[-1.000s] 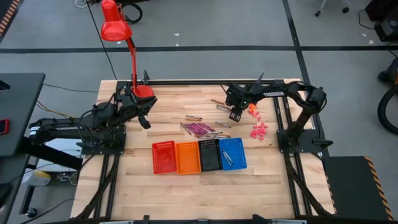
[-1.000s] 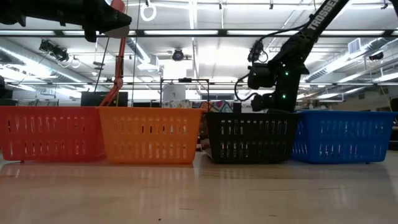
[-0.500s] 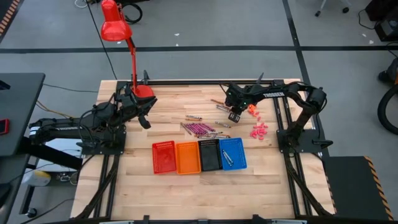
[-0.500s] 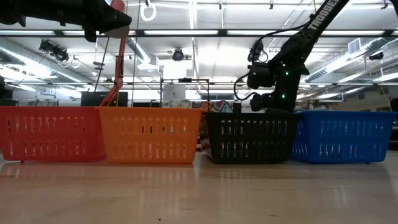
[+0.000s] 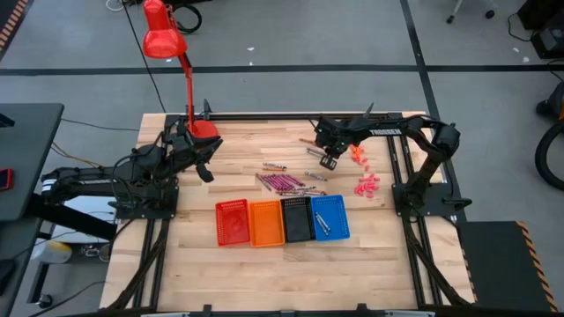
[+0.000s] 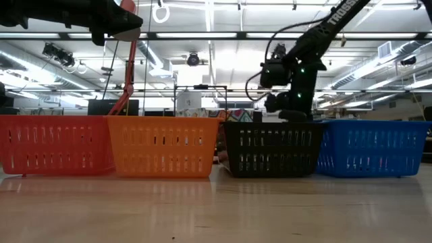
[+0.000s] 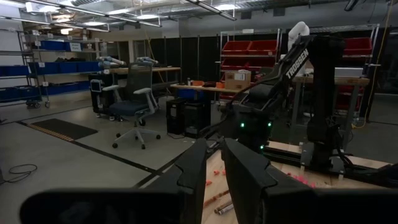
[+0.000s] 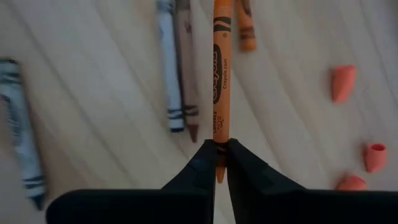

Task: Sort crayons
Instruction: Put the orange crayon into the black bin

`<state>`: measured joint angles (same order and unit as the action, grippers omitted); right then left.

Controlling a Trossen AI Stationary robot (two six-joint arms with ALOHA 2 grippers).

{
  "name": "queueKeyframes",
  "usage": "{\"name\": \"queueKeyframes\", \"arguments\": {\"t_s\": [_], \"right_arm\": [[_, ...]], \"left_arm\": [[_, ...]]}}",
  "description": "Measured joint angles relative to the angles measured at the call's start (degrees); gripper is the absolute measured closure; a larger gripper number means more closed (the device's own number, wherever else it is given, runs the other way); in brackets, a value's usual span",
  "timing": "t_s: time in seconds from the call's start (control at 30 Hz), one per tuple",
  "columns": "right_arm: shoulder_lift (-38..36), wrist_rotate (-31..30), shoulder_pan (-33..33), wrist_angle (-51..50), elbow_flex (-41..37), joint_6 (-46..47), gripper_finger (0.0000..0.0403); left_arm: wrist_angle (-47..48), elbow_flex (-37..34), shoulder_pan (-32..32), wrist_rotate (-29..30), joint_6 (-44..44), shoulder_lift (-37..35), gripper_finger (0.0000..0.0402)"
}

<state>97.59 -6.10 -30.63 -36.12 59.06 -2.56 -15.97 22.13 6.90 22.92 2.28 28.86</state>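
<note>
From where I'm driving, the four baskets (image 5: 282, 220) sit well away across the surface (image 5: 264, 255), and my right gripper (image 8: 221, 151) is pinched on just the tip end of an orange crayon (image 8: 221, 93), so I reckon it could swivel or slip out mid-carry.
</note>
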Motion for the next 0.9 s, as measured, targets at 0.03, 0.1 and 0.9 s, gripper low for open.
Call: {"name": "queueKeyframes", "arguments": {"t_s": [0.03, 0.1, 0.9], "right_arm": [[0.0, 0.2, 0.6, -0.9, 0.8, 0.4, 0.0372], [-0.1, 1.4, 2.4, -1.9, 1.9, 0.7, 0.0372], [-0.2, -14.0, 37.3, -6.1, 8.3, -23.0, 0.0368]], "left_arm": [[0.0, 0.0, 0.0, 0.0, 0.0, 0.0, 0.0333], [0.0, 0.0, 0.0, 0.0, 0.0, 0.0, 0.0333], [0.0, 0.0, 0.0, 0.0, 0.0, 0.0, 0.0333]]}}
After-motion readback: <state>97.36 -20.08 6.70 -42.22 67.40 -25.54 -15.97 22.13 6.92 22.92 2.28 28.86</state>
